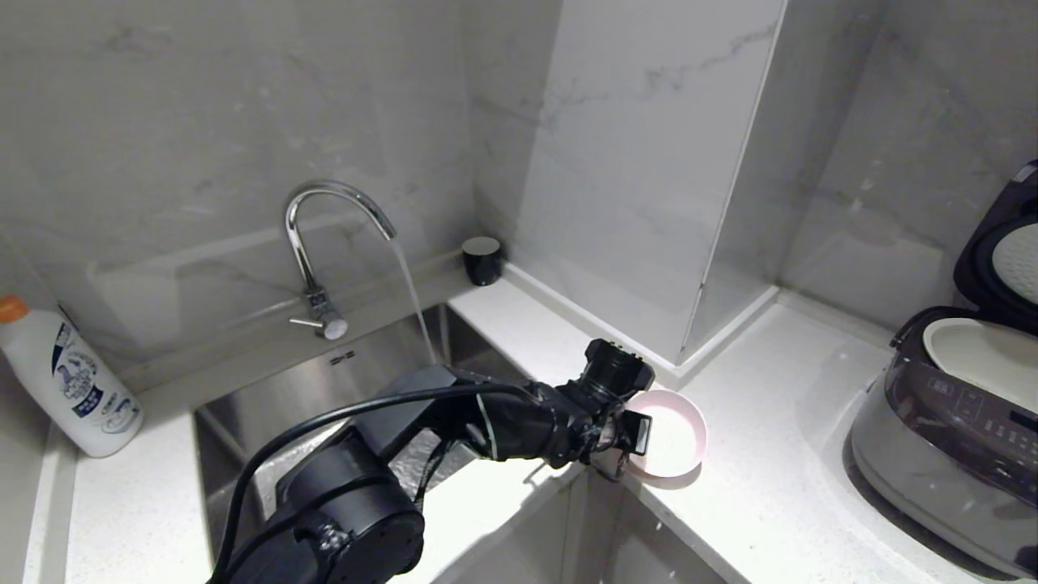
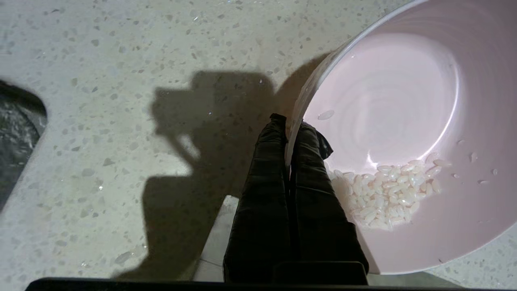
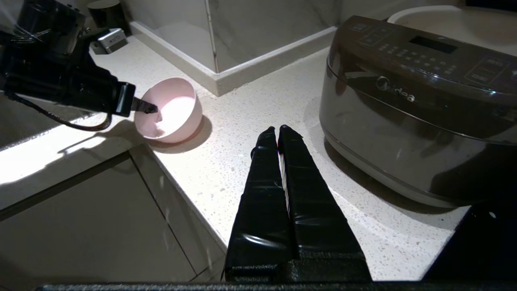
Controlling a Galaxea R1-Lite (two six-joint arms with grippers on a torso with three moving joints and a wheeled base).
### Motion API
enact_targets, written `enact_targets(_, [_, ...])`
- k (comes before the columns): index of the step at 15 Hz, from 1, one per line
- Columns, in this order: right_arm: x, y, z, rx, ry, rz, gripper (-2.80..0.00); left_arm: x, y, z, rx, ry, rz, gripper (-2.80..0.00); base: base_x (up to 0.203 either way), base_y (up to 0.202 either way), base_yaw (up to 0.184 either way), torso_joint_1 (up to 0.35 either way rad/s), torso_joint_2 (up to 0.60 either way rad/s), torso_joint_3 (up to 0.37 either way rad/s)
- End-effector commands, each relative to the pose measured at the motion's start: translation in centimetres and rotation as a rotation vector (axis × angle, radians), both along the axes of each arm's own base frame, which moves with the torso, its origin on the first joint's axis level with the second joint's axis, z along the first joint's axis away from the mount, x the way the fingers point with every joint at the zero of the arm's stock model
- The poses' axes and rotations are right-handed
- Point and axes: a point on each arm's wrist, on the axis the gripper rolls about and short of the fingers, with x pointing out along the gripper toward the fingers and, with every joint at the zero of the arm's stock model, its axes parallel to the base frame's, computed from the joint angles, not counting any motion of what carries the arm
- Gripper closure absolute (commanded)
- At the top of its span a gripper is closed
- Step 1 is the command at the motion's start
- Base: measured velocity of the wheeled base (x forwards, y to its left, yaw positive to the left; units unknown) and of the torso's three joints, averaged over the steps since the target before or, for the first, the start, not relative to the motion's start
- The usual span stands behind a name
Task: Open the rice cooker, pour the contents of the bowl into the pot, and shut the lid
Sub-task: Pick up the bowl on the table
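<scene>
The pale pink bowl (image 1: pixel 679 438) sits on the white counter near its front edge, left of the rice cooker (image 1: pixel 932 454). A small heap of rice (image 2: pixel 391 190) lies inside it. My left gripper (image 2: pixel 291 125) is shut on the bowl's near rim, one finger inside and one outside. The cooker's lid (image 1: pixel 1001 251) stands open, showing the white pot (image 1: pixel 985 357). My right gripper (image 3: pixel 278 128) is shut and empty, held in front of the counter, short of the bowl (image 3: pixel 173 107) and the cooker (image 3: pixel 404 121); it is outside the head view.
A steel sink (image 1: pixel 324 389) lies to the left, and water runs from the faucet (image 1: pixel 324 243). A white bottle (image 1: pixel 73 381) stands at the far left and a black cup (image 1: pixel 482 259) in the back corner. A tiled column juts out behind the bowl.
</scene>
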Motion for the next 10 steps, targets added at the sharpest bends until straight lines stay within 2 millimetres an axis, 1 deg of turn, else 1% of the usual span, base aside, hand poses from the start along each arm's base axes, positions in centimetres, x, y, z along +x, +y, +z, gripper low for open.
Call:
enact_targets(1, [0.0, 0.0, 0.0, 0.0, 0.0, 0.0, 0.0, 0.1, 0.2, 0.6, -0.001, -0.001, 0.007, 0.0, 0.0, 0.0, 0.0, 0.0, 0.0, 0.0])
enact_targets(4, [0.0, 0.0, 0.0, 0.0, 0.0, 0.0, 0.0, 0.2, 1.5, 1.9, 0.045, 0.036, 0.02, 0.0, 0.0, 0.0, 0.0, 0.0, 0.0, 0.0])
enact_targets(7, [0.0, 0.0, 0.0, 0.0, 0.0, 0.0, 0.0, 0.7, 3.6, 3.7, 0.109, 0.077, 0.04, 0.0, 0.0, 0.0, 0.0, 0.0, 0.0, 0.0])
enact_targets(10, [0.0, 0.0, 0.0, 0.0, 0.0, 0.0, 0.0, 1.4, 6.4, 5.7, 0.143, 0.119, 0.082, 0.0, 0.0, 0.0, 0.0, 0.0, 0.0, 0.0])
